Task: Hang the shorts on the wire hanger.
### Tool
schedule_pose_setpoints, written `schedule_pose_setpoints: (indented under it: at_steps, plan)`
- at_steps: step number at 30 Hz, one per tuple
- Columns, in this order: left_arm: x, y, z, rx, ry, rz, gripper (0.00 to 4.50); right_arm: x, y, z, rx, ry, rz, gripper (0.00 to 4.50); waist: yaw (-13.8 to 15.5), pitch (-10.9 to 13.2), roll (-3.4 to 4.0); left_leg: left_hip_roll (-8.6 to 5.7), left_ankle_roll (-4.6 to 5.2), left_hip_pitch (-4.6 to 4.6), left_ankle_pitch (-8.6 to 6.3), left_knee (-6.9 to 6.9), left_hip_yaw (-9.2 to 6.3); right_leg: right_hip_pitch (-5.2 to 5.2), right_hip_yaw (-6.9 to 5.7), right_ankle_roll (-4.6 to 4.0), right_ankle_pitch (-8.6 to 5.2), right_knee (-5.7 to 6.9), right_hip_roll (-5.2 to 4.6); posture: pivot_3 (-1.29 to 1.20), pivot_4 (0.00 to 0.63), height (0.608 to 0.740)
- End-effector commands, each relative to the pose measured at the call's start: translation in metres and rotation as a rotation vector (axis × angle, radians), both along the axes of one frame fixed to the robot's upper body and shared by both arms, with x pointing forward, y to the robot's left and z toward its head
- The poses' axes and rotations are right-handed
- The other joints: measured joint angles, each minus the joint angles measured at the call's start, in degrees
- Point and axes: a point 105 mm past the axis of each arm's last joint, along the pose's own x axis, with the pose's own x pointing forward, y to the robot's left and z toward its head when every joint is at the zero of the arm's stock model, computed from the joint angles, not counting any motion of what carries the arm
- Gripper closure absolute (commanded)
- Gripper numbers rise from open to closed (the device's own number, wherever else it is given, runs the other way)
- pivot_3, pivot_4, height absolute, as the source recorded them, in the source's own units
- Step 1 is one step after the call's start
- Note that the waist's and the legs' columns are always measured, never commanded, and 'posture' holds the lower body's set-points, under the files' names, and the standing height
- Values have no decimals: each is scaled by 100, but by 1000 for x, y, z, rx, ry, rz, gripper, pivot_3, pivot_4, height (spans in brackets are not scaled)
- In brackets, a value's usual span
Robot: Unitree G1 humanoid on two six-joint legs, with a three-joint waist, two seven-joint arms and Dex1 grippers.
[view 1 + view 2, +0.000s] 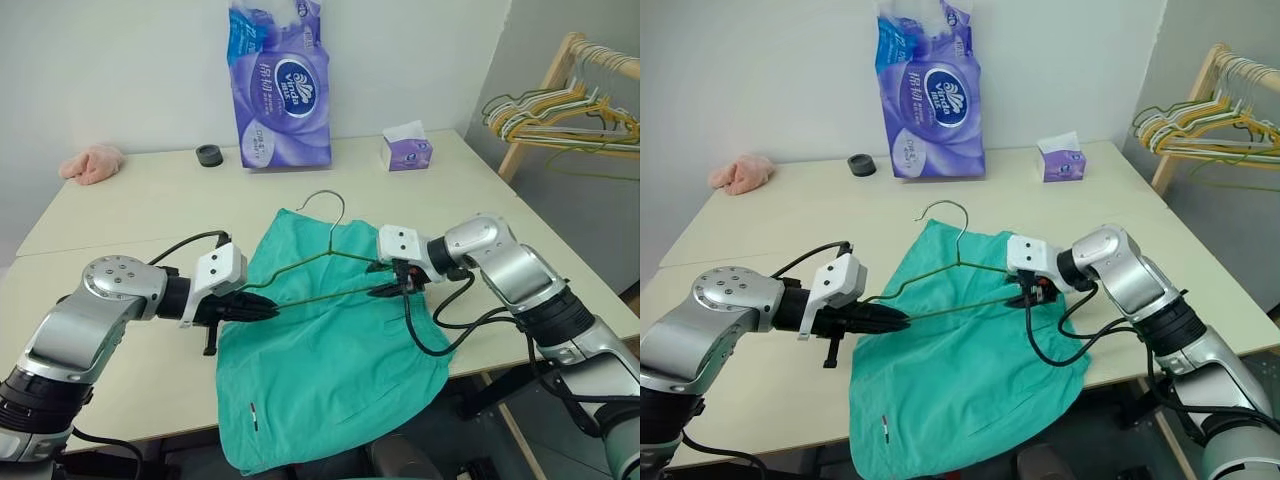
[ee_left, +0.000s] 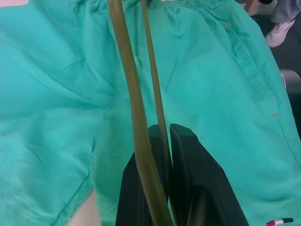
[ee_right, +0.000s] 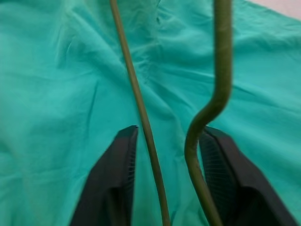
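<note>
- Head views: the shorts (image 1: 330, 370) lie spread on the table (image 1: 130, 215), hanging over its near edge. The hanger (image 1: 325, 265) sits above them, its hook pointing away from the robot. The left gripper (image 1: 268, 309) pinches the hanger's left end; the right gripper (image 1: 385, 290) is at its right end.
- Left wrist view: fingers (image 2: 197, 183) clamped on the wire, shorts behind.
- Right wrist view: fingers (image 3: 113, 188) apart, both wires between them, over the shorts.
</note>
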Motion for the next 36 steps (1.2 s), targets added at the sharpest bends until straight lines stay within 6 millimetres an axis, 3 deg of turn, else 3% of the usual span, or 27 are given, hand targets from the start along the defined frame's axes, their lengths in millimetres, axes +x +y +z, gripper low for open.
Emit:
schedule_pose_setpoints:
  at_steps: [1,3,11,19,21,27,30,33,36]
  plan:
    - [-1,-1,7,3,-35,-17,4500,-1,1,8,-10,-22,27,3821,0,0,0,0,0,0,0,0,0,0,0,0,0,1,1,-211,12,740]
    - [-1,-1,7,3,-44,-19,4500,-4,0,7,-17,-11,39,4470,0,0,-1,0,0,0,0,0,-1,0,-1,0,0,0,2,-211,10,740]
    - [12,2,7,-55,-70,63,4500,-14,-3,5,-24,27,67,4489,5,-2,-1,0,0,0,0,1,-1,0,0,0,0,1,1,-211,7,740]
    - [26,9,8,-149,-98,168,2071,-18,-14,7,19,106,-15,4500,-4,-9,-12,1,0,0,0,3,-5,0,-2,-2,2,4,1,-227,4,740]
    - [31,18,11,-183,-110,224,2071,-18,-19,8,36,133,-54,4500,-7,-10,-13,2,0,0,0,3,-6,0,-4,-3,2,5,1,-233,4,740]
    - [59,69,35,-322,-203,534,2071,-12,-54,3,85,225,-265,4500,-5,-13,-17,1,0,-1,0,4,-8,0,-5,-4,3,6,-3,-240,6,740]
    - [55,76,33,-378,-158,566,2071,-15,-75,-3,99,275,-373,4500,-5,-14,-19,1,0,-2,0,4,-8,0,-6,-3,2,5,-8,-243,9,740]
    - [36,69,15,-362,-35,510,1510,-19,-106,-6,142,338,-523,4500,-15,-14,-18,-1,0,-3,0,3,-1,1,-1,-4,2,5,-18,-256,15,740]
    - [25,59,9,-367,22,463,608,-28,-124,-6,174,379,-609,4500,-22,-12,-20,-2,-1,-4,-1,2,4,0,3,-5,3,4,-22,-273,23,740]
